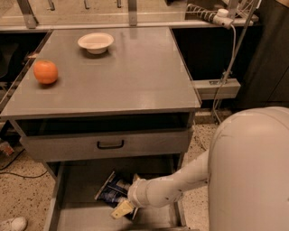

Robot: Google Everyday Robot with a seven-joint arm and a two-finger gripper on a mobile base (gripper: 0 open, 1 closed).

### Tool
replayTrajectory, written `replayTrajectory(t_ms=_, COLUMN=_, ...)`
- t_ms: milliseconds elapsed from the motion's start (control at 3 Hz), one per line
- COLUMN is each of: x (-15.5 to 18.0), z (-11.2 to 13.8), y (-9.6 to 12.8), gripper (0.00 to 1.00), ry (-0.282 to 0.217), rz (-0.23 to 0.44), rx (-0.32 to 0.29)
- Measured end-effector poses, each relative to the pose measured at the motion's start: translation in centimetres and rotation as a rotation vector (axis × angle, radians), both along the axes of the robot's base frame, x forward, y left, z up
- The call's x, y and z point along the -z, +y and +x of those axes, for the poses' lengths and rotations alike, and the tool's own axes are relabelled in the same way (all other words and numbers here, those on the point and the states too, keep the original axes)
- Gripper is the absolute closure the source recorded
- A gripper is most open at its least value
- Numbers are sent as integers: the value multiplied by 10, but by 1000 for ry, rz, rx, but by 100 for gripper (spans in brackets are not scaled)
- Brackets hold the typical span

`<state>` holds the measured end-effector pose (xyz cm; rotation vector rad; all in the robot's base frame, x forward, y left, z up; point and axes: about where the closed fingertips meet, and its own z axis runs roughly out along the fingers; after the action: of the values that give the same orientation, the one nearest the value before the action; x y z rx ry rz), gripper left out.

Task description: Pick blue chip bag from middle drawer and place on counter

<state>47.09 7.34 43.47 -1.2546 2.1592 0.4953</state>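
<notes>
Now | arm stretched low (wrist bent) | pincer (123,208) at blue chip bag (112,191) | grip unclear

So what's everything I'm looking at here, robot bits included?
Counter: one, grey, top of the cabinet.
Orange: one, orange, left side of the counter.
Bowl: one, white, back of the counter.
Shut drawer: one, grey with a black handle, below the counter.
Open drawer: one, grey, pulled out beneath the shut drawer.
Chip bag: one, dark blue, lying in the open drawer.
Power strip: one, pale, top right behind the counter.
Cable: one, white, hanging down at the right.
Shoe: one, white, on the floor at bottom left.
Arm: one, white, reaching into the open drawer from the right.
Claw: one, tan, at the near edge of the chip bag.
</notes>
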Motion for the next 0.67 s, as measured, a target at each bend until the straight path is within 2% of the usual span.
replayTrajectory(t_ms=667, x=34, z=12, y=11, gripper=0, ry=15, rz=6, rx=-17)
